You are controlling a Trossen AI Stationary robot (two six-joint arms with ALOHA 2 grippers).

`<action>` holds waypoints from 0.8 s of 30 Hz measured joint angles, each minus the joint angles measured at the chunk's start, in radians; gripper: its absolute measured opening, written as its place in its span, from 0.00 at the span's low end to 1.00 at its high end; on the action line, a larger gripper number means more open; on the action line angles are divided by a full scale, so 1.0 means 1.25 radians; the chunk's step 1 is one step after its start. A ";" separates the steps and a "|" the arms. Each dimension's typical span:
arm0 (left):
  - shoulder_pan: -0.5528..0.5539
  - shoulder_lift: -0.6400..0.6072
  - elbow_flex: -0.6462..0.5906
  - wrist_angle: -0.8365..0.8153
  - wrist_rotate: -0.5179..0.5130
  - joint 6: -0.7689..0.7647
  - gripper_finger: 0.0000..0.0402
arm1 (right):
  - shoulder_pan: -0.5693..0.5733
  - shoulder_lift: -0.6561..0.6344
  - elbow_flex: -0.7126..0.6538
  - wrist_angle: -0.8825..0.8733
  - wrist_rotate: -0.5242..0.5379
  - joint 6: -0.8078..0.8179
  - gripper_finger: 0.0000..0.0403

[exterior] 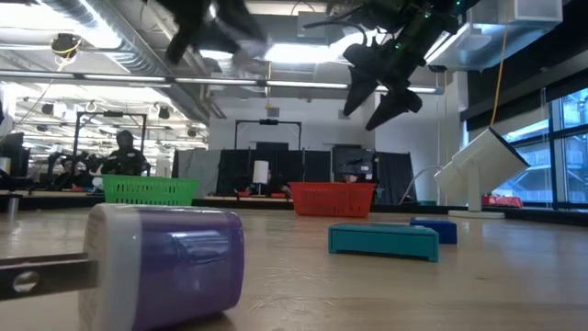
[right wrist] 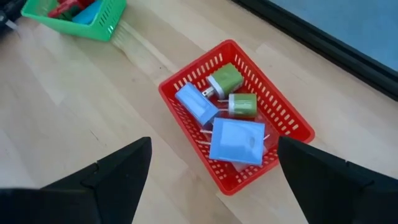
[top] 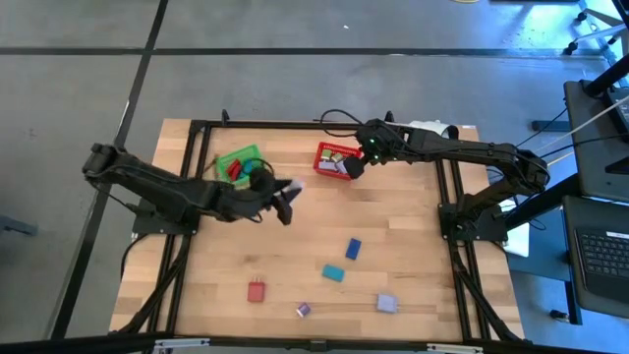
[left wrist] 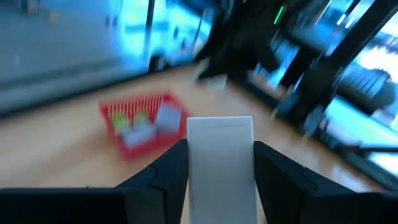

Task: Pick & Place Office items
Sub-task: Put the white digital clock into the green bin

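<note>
My left gripper point(top: 287, 204) is above the table's middle, between the green mesh basket point(top: 239, 162) and the red mesh basket point(top: 332, 162), and is shut on a white block point(left wrist: 219, 158). My right gripper point(right wrist: 211, 174) hangs open over the red basket point(right wrist: 239, 112), which holds two light-blue pieces point(right wrist: 237, 142) and two green ones point(right wrist: 225, 79). The green basket point(right wrist: 74, 14) holds red and teal pieces. On the near half of the table lie a blue piece point(top: 353, 248), a teal one point(top: 333, 272), a red one point(top: 256, 291), a lavender one point(top: 387, 304) and a tiny purple one point(top: 303, 310). My left gripper pinches the white block between its two fingers, one on each of its side faces point(left wrist: 191, 168). The block's free end point(top: 295, 186) sticks out past the fingertips toward the red basket. The low view shows the gripper high above the table, so the block is lifted clear.
The black frame rails point(top: 447, 197) run along the table's sides. A white device point(exterior: 482, 170) stands at the far right corner. The purple piece point(exterior: 165, 267) sits close before the low camera. A person point(exterior: 122, 156) is in the room beyond the table.
</note>
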 joint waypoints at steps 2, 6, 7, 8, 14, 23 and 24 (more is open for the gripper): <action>0.000 -0.032 0.000 0.052 -0.019 0.074 0.37 | 0.000 0.000 0.000 0.006 0.004 0.000 0.86; 0.000 -0.077 0.000 0.189 -0.013 0.236 0.37 | 0.000 0.000 0.000 0.020 0.004 0.000 0.86; 0.000 -0.085 0.000 0.223 0.002 0.274 0.37 | 0.000 0.000 0.000 0.023 0.004 0.000 0.86; 0.000 -0.091 0.000 0.255 0.020 0.309 0.37 | 0.000 0.000 0.000 0.025 0.005 0.000 0.86; 0.000 -0.100 0.000 0.435 0.162 0.477 0.37 | 0.000 0.000 0.000 0.035 0.030 0.024 0.86; 0.000 -0.100 0.000 0.607 0.399 0.667 0.37 | 0.000 0.000 0.000 0.036 0.046 0.026 0.84; 0.000 -0.100 0.000 0.616 0.419 0.679 0.37 | 0.000 0.000 0.000 0.037 0.046 0.027 0.84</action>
